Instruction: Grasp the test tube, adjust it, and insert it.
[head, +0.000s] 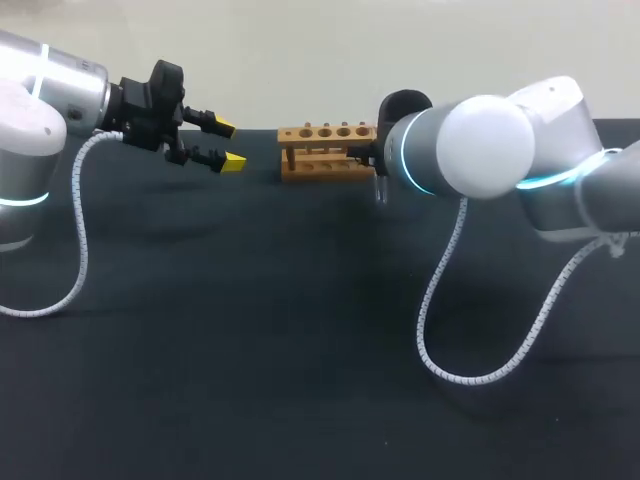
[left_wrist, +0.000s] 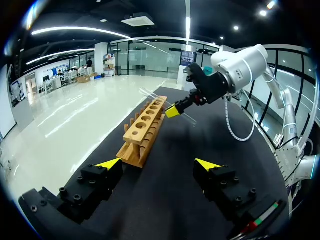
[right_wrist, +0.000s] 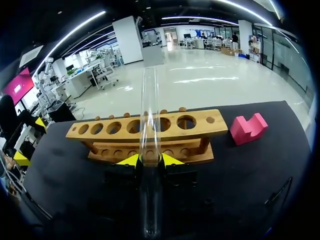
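A clear glass test tube (right_wrist: 150, 125) is held between the yellow tips of my right gripper (right_wrist: 150, 160), which is shut on it near its lower part. It stands just in front of the wooden rack (right_wrist: 150, 131), whose top bar has a row of several holes. From the left wrist view the tube (left_wrist: 186, 116) slants across the right gripper (left_wrist: 174, 110) at the rack's far end (left_wrist: 145, 127). In the head view my right arm (head: 480, 145) hides its own gripper; only the tube's end (head: 380, 190) shows beside the rack (head: 325, 150). My left gripper (head: 230, 145) hangs open and empty, left of the rack.
A pink notched block (right_wrist: 247, 128) lies on the black table (head: 250, 330) beyond the rack's right end in the right wrist view. White cables hang from both arms down to the table. My left gripper (left_wrist: 157, 164) points along the rack.
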